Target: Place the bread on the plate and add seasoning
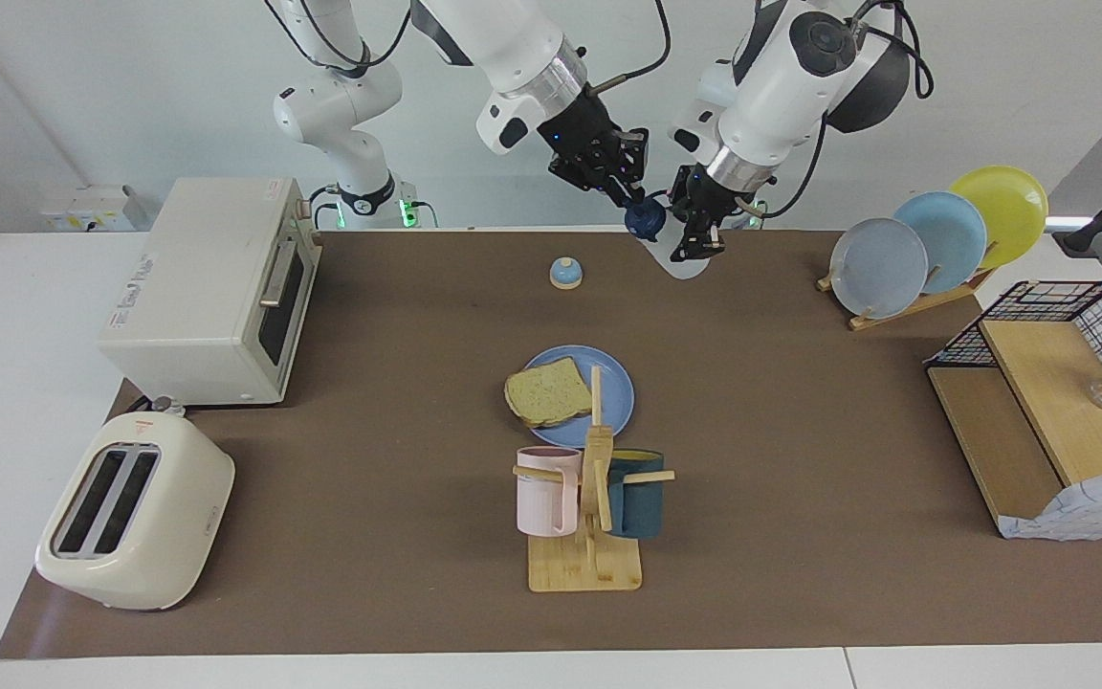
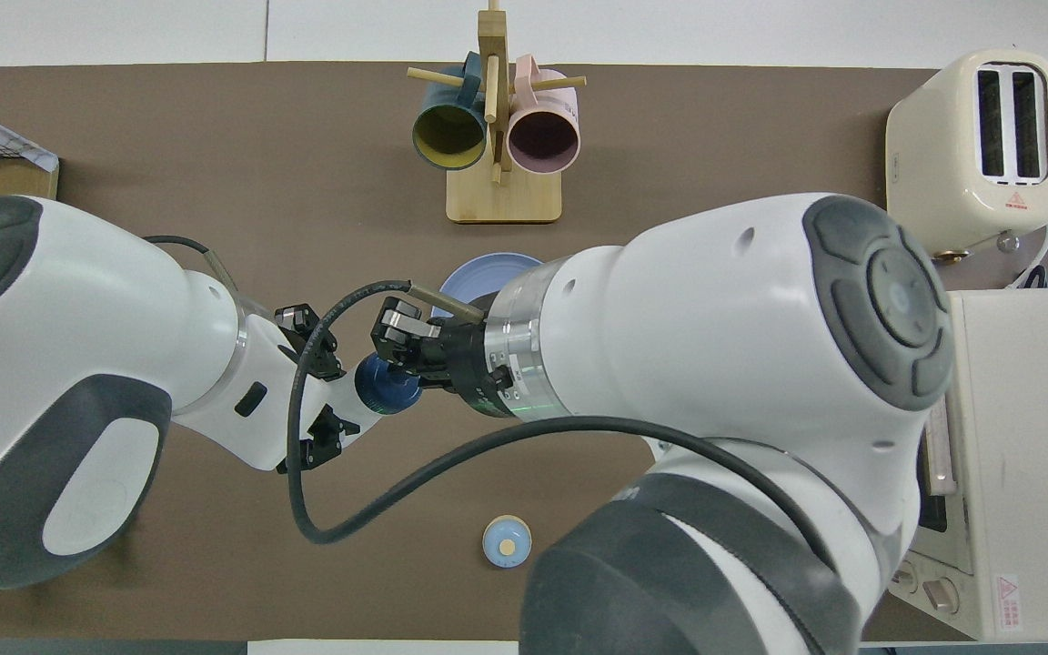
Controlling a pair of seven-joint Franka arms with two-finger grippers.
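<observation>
A: What sits on the blue plate (image 1: 614, 383)?

B: One slice of bread (image 1: 547, 392), lying flat on the half toward the right arm's end of the table, its crust edge hanging a little over the rim. The plate is mid-table, just beside the wooden mug rack (image 1: 585, 565) and nearer to the robots than it.

A: And the rack?

B: A pink mug (image 1: 545, 490) and a dark teal mug (image 1: 637, 493) hang on its pegs. From overhead both look empty.

A: Where is the seasoning bottle (image 1: 668, 251)?

B: In the air over the middle of the mat, tilted. The left gripper (image 1: 694, 237) has its fingers clamped on the translucent body.

A: The right gripper (image 1: 629, 191)?

B: At the bottle's navy cap (image 2: 387, 387), fingers around it. Whether they actually press it, I cannot tell.

A: Other holders?

B: A dish rack (image 1: 905, 304) toward the left arm's end holds three upright plates: grey-blue, pale blue, yellow. The toaster (image 1: 135, 512) slots look dark.
</observation>
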